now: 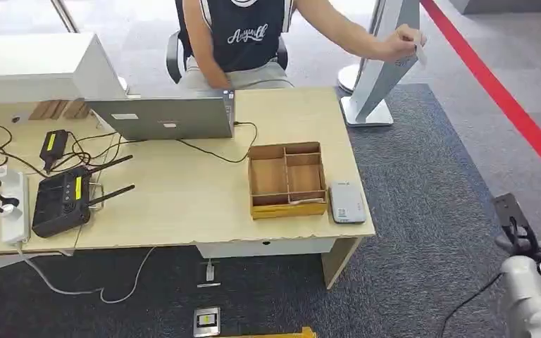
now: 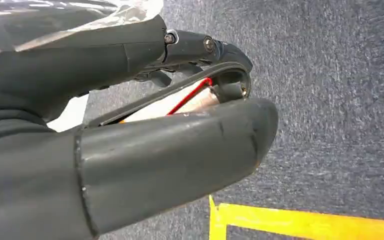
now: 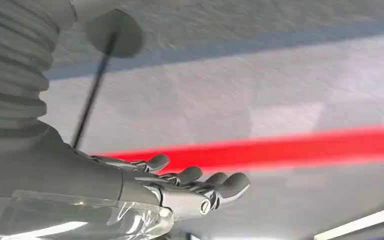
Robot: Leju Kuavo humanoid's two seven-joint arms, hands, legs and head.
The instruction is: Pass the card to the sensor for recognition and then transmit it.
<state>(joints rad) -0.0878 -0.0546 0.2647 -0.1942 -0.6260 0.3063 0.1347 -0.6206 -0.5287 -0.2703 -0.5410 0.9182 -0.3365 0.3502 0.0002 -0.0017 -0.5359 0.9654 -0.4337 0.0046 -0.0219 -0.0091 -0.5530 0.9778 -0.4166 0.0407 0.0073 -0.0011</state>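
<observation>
A seated person reaches out past the table's far right corner and holds a small white card (image 1: 420, 53) beside a white floor stand (image 1: 384, 56). The white card sensor (image 1: 346, 202) lies flat on the table's near right corner, next to a divided cardboard box (image 1: 286, 180). My right hand (image 1: 515, 229) (image 3: 180, 185) hangs low to the right of the table over the carpet, fingers spread and holding nothing. My left hand (image 2: 145, 130) hangs above carpet with its fingers bent toward the thumb; something pale with a red line shows in the gap, and I cannot tell whether it is held.
A laptop (image 1: 169, 116), a black router (image 1: 62, 201), a power strip (image 1: 14, 205) and tangled cables cover the table's left half. A red line (image 1: 514, 113) crosses the floor on the right. Yellow tape (image 2: 310, 222) marks the carpet below my left hand.
</observation>
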